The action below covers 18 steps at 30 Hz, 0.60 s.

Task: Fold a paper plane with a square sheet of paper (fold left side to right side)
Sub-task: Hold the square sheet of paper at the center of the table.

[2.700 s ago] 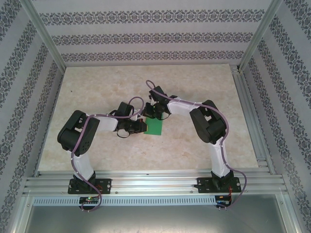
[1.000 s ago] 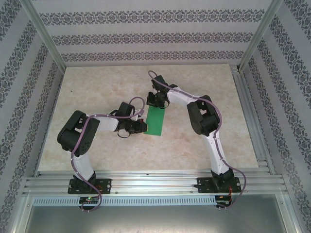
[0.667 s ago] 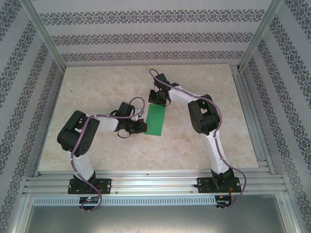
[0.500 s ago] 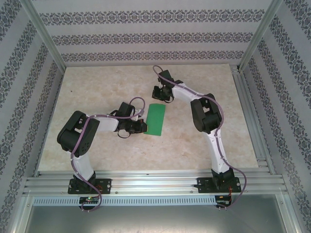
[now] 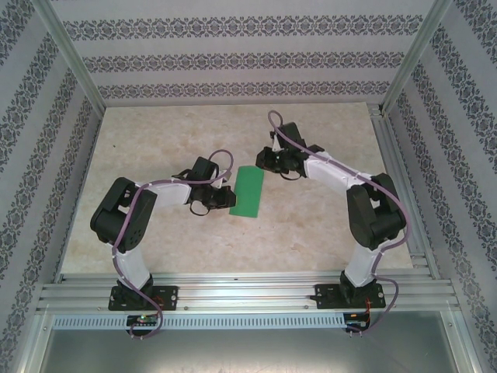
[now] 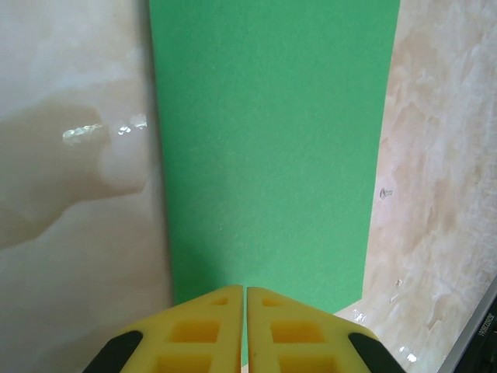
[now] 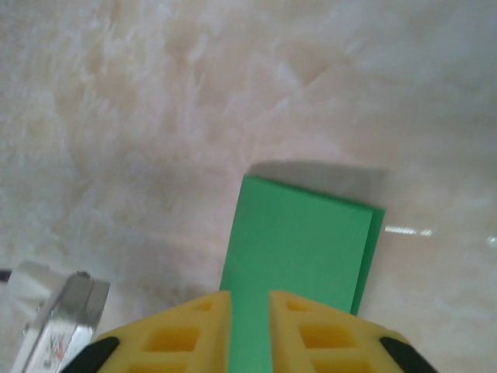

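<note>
Table (image 5: 155, 148): spreads pale and marbled under everything, boxed in by patterned walls and aluminium rails.

Right arm (image 5: 371, 214): rises from the near right edge, bends inward and stretches toward the middle of the table.

Left arm (image 5: 124, 221): rises from the near left edge, folds low and points rightward at the middle.

Square sheet of paper (image 5: 248, 191): lies flat mid-table between the two arms, bright green, doubled over into a narrow upright rectangle, long sides running near to far with a slight tilt. Shows plain and matte in the left wrist view (image 6: 268, 148); shows a thin sliver of the lower layer along one long edge in the right wrist view (image 7: 299, 241).

Right gripper (image 5: 264, 160): hangs just off the sheet's far right corner. Yellow fingers (image 7: 198, 326) stand a little parted, with green visible through the narrow gap and nothing pinched (image 7: 250, 299).

Left gripper (image 5: 227, 200): sits at the sheet's left long edge, near its lower end. Yellow fingers (image 6: 299, 326) are slightly parted over the paper's edge (image 6: 245, 294); cannot tell whether any paper is caught between them.
</note>
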Each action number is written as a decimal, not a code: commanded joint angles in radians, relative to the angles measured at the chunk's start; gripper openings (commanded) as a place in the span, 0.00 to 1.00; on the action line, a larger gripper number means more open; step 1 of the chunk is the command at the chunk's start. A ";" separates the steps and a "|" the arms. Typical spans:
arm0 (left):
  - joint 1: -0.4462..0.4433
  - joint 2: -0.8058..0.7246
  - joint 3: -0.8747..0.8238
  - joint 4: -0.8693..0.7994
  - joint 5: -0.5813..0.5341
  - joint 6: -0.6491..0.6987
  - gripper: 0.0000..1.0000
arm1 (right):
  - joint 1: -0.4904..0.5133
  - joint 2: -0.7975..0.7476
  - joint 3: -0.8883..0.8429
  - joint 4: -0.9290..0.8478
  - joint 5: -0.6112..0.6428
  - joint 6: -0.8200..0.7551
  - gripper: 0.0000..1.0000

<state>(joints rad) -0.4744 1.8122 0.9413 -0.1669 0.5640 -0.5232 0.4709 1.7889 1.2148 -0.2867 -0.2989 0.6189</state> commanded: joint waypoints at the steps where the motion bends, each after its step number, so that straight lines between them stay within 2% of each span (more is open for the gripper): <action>1: -0.009 -0.022 0.013 -0.044 -0.016 0.022 0.11 | 0.060 -0.011 -0.158 0.181 -0.078 0.180 0.14; 6: -0.009 -0.015 0.049 -0.055 -0.016 0.027 0.11 | 0.147 0.023 -0.213 0.205 -0.060 0.236 0.11; 18: -0.009 0.084 0.158 -0.059 -0.011 0.024 0.11 | 0.198 0.089 -0.265 0.188 -0.047 0.269 0.10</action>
<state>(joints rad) -0.4744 1.8645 1.0672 -0.2153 0.5587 -0.5163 0.6487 1.8530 0.9649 -0.1101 -0.3458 0.8719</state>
